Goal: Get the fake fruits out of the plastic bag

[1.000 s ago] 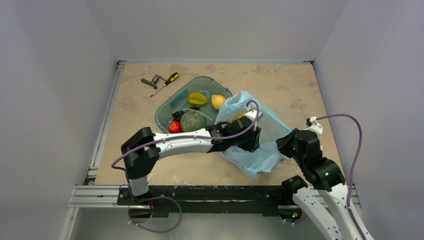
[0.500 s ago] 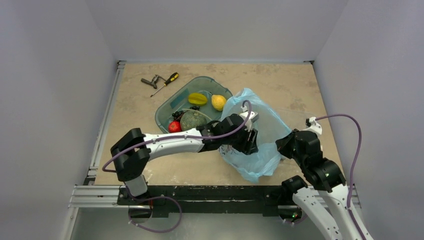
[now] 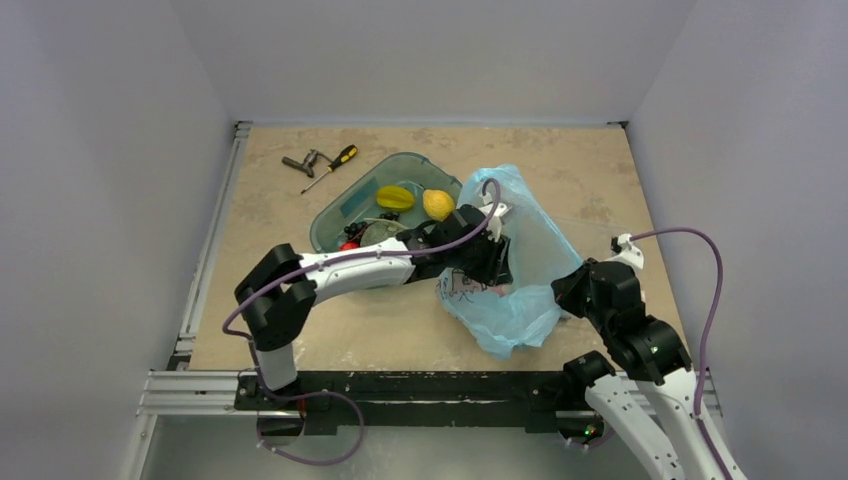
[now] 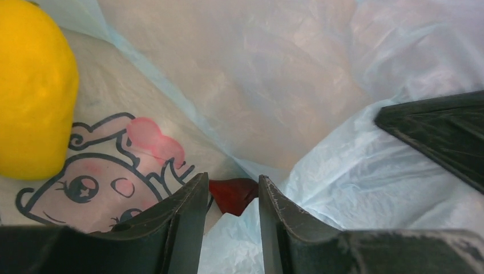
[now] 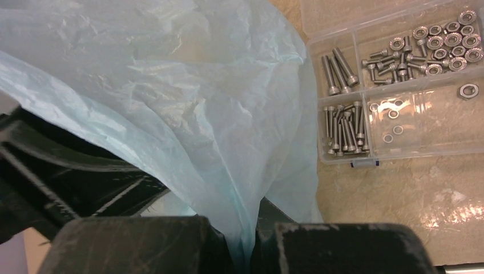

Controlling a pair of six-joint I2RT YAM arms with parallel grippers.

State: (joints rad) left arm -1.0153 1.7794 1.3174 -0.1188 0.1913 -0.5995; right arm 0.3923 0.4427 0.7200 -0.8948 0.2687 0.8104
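The left gripper (image 4: 231, 180), slightly apart, has shifted slightly up in the plastic bag (image 3: 525, 250) that the right gripper (image 5: 242, 231) clamps, nearing the yellow mango (image 4: 34, 85) still to extract.

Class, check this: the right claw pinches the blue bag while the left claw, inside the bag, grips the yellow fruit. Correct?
Not quite. In the left wrist view the left claw grips nothing; the yellow fruit lies off to its side, untouched. The rest holds.

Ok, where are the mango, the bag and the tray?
mango (image 4: 34, 85): left wrist view, its smooth yellow side.
bag (image 3: 525, 295): top view, its lower blue wall.
tray (image 3: 345, 205): top view, its bare left part.
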